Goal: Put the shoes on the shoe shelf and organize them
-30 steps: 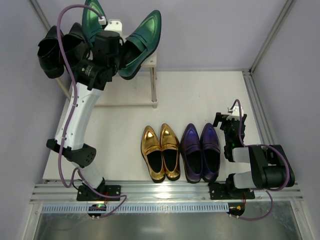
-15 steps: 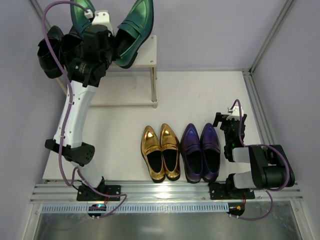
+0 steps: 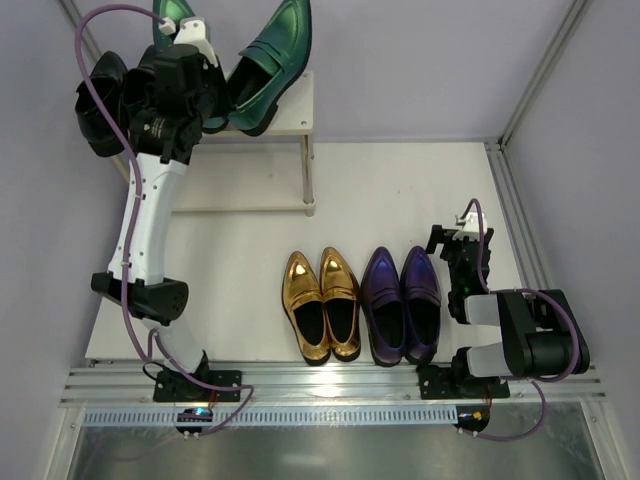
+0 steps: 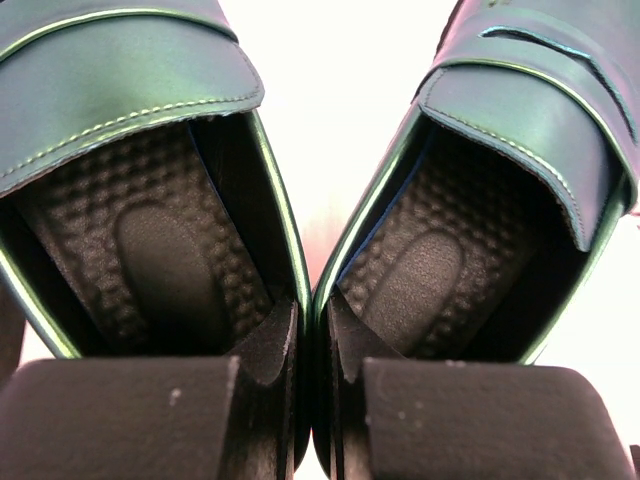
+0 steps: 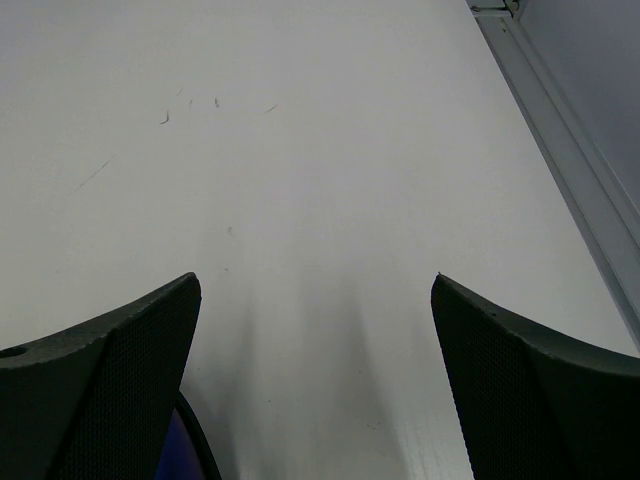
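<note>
My left gripper (image 3: 207, 72) is shut on the touching inner walls of the two metallic green shoes (image 3: 272, 58), holding the pair at the shelf's top board (image 3: 296, 112), toes splayed apart. In the left wrist view the fingers (image 4: 262, 355) pinch both walls between the left shoe (image 4: 130, 90) and the right shoe (image 4: 520, 110). The black pair (image 3: 100, 100) sits at the shelf's left end. The gold pair (image 3: 321, 305) and the purple pair (image 3: 401, 305) stand on the table. My right gripper (image 3: 455, 240) is open and empty over bare table, also in its wrist view (image 5: 315, 285).
The shelf's lower board (image 3: 250, 200) shows beside my left arm. A metal frame rail (image 3: 515, 230) runs along the table's right edge. A sliver of a purple shoe (image 5: 185, 450) shows beside my right gripper's left finger.
My left arm has carried the green pair back and to the left over the shelf top, and the shoes now point more upright. The right arm has not moved.
</note>
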